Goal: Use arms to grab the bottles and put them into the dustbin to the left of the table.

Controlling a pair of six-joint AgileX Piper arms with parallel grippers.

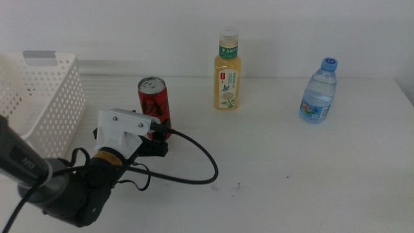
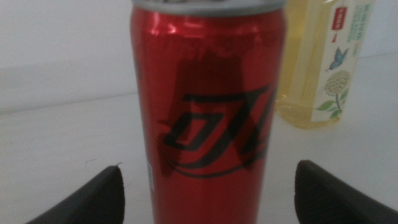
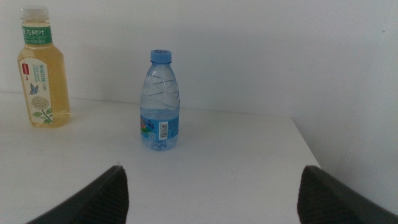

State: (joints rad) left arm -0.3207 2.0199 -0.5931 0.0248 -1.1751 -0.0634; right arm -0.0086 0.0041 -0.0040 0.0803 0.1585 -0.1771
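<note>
Lower left of the middle view: left gripper [image 1: 158, 126] sits at a red can [image 1: 153, 99], jaws spread to either side of it, not yet closed as far as the wrist view shows. Can stands upright, long axis vertical, dead ahead between the open fingers [image 2: 93, 199]; whether the pads touch it cannot be told. Can is not a bottle, but it is what this arm faces. Tea bottle [image 1: 226, 70] stands upright at top centre, beyond the can and to its right, apart from it. Water bottle [image 1: 319, 90] stands upright at upper right, well apart from both. Bin [image 1: 43, 97] sits at the left edge, just beside the left arm, so this arm is much the nearer for a drop there. Right gripper [image 3: 211, 199] is out of the middle view; its wrist view shows jaws open and empty, the water bottle straight ahead and the tea bottle further off toward the frame's upper left. Left wrist view gives the can's centring between the jaws, hidden by the bracket from overhead. Middle view alone shows the bin and overall spacing on the table [image 1: 310, 181].
</note>
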